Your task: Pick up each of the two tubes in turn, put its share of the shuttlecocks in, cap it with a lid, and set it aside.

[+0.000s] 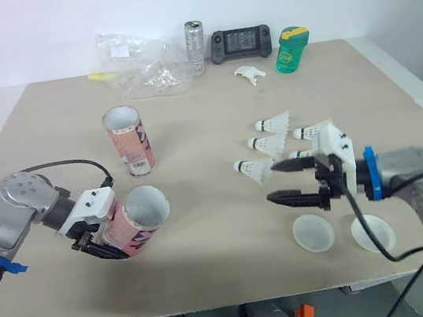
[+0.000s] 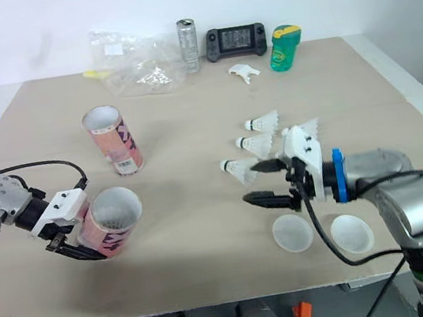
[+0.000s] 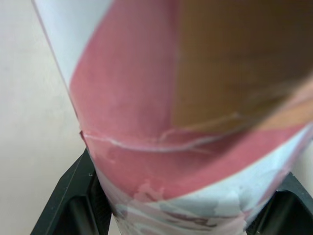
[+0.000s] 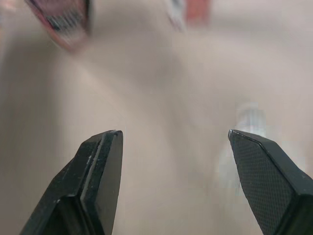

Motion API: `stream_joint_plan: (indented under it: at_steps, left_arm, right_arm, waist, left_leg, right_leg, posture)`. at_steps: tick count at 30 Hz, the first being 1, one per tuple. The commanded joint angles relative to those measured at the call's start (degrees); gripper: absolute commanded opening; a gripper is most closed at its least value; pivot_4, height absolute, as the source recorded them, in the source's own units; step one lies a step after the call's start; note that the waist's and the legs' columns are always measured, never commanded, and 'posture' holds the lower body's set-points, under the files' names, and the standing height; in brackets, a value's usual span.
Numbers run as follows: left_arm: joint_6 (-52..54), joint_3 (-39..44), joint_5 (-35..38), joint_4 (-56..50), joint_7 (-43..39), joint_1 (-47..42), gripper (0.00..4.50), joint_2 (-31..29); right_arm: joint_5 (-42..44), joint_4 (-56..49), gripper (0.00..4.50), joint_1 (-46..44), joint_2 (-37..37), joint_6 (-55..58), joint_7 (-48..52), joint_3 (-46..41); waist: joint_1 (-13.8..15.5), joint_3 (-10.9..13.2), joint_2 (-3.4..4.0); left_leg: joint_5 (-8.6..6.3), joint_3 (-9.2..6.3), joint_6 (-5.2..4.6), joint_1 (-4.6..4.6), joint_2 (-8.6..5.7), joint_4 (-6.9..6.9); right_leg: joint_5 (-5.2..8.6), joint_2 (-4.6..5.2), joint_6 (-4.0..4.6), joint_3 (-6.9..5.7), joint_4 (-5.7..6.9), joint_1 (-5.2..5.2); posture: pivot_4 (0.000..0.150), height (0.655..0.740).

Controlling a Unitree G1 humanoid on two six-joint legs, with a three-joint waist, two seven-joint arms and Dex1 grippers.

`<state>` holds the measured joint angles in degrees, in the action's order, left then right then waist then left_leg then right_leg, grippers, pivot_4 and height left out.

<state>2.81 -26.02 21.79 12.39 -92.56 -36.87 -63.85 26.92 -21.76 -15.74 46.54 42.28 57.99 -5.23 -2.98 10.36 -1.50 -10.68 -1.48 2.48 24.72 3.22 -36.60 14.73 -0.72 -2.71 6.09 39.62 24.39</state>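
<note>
My left gripper [image 1: 102,238] is shut on a pink and white tube [image 1: 136,218], held tilted with its open mouth facing the table's middle; the tube's wall [image 3: 161,112] sits between the black fingers [image 3: 73,196]. A second pink tube [image 1: 129,140] stands upright further back. Several white shuttlecocks [image 1: 267,147] lie at centre right, the nearest [image 1: 255,170] just beyond my right gripper [image 1: 279,182], which hovers open and empty with its fingers [image 4: 98,171] wide apart. Two translucent lids [image 1: 313,232] [image 1: 371,232] lie near the front edge by the right arm.
Along the back edge lie a crumpled clear plastic bag [image 1: 142,65], a silver can [image 1: 195,48], a black handheld console [image 1: 240,41], a green canister [image 1: 292,49] and a small white piece [image 1: 250,74]. A cable loops over the left arm.
</note>
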Motion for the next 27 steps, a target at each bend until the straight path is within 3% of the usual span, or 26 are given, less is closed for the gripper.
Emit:
stream_joint_plan:
  at_steps: [1, 17, 20, 22, 23, 25, 26, 27]
  left_arm:
    - [-0.2, 1.7, 0.2, -0.4, 0.1, 0.1, 2.84, -1.0]
    - [-0.2, 3.9, -0.8, -1.7, 0.1, 2.4, 2.84, -0.8]
    - [0.2, 4.6, -0.7, -2.3, 0.1, 2.8, 2.84, -1.0]
    - [0.4, 4.9, -0.8, -2.7, 0.1, 3.1, 2.84, -1.0]
    - [0.5, 5.1, -0.8, -2.9, 0.1, 3.3, 2.84, -1.0]
    - [0.8, 5.5, -0.7, -3.3, 0.1, 3.8, 2.84, -1.1]
    - [0.9, 5.6, -0.7, -3.6, 0.1, 4.0, 2.84, -1.1]
    - [1.0, 5.7, -0.7, -3.7, 0.1, 4.2, 2.84, -1.1]
  right_arm:
    - [-0.3, -0.4, 3.69, 0.3, -0.4, -0.5, -2.5, 0.2]
    - [-6.8, 18.3, 3.69, -13.5, -12.3, -4.6, -8.8, 10.3]
    - [-8.3, 20.0, 2.99, -14.3, -12.7, -6.2, -8.5, 11.2]
    - [-9.0, 20.2, 1.79, -14.0, -12.6, -7.6, -8.1, 11.6]
    - [-9.3, 20.1, 1.49, -13.8, -12.5, -8.2, -8.0, 11.7]
    - [-9.4, 18.5, 0.45, -12.8, -11.8, -8.7, -6.7, 12.3]
    - [-9.3, 18.0, 0.09, -12.5, -11.6, -8.7, -6.3, 12.3]
    - [-9.4, 17.4, 0.09, -12.4, -11.4, -9.1, -6.0, 12.4]
  waist:
    - [0.0, 0.0, -0.01]
    - [0.1, 0.0, -0.03]
    - [0.2, 0.0, -0.03]
    - [0.2, 0.0, -0.03]
    - [0.2, 0.0, -0.03]
    - [0.2, 0.0, -0.03]
    - [0.2, 0.0, -0.03]
    - [0.2, 0.0, -0.03]
  left_leg:
    - [0.02, 0.06, -0.04, -0.05, 0.0, -0.01]
    - [0.21, 0.3, -0.2, -0.07, -0.02, -0.01]
    - [0.2, 0.29, -0.2, -0.06, -0.03, 0.04]
    - [0.2, 0.28, -0.2, -0.05, -0.03, 0.05]
    - [0.2, 0.28, -0.2, -0.05, -0.03, 0.05]
    - [0.2, 0.29, -0.19, -0.04, -0.03, 0.05]
    - [0.2, 0.28, -0.19, -0.05, -0.03, 0.05]
    - [0.2, 0.28, -0.19, -0.05, -0.03, 0.05]
  right_leg:
    - [-0.02, 0.0, -0.01, 0.06, 0.05, -0.01]
    - [-0.11, 0.01, -0.07, 0.28, 0.08, 0.01]
    - [-0.09, 0.01, -0.09, 0.26, 0.07, 0.02]
    - [-0.07, 0.01, -0.09, 0.26, 0.07, 0.03]
    - [-0.07, 0.01, -0.09, 0.26, 0.07, 0.03]
    - [-0.07, 0.01, -0.1, 0.26, 0.07, 0.04]
    - [-0.07, 0.01, -0.1, 0.26, 0.07, 0.04]
    - [-0.07, 0.01, -0.09, 0.26, 0.07, 0.04]
  posture:
    - [0.15, 0.7236]
    - [0.15, 0.7236]
    - [0.15, 0.7236]
    - [0.15, 0.7236]
    - [0.15, 0.7236]
    - [0.15, 0.7236]
    - [0.15, 0.7236]
    - [0.15, 0.7236]
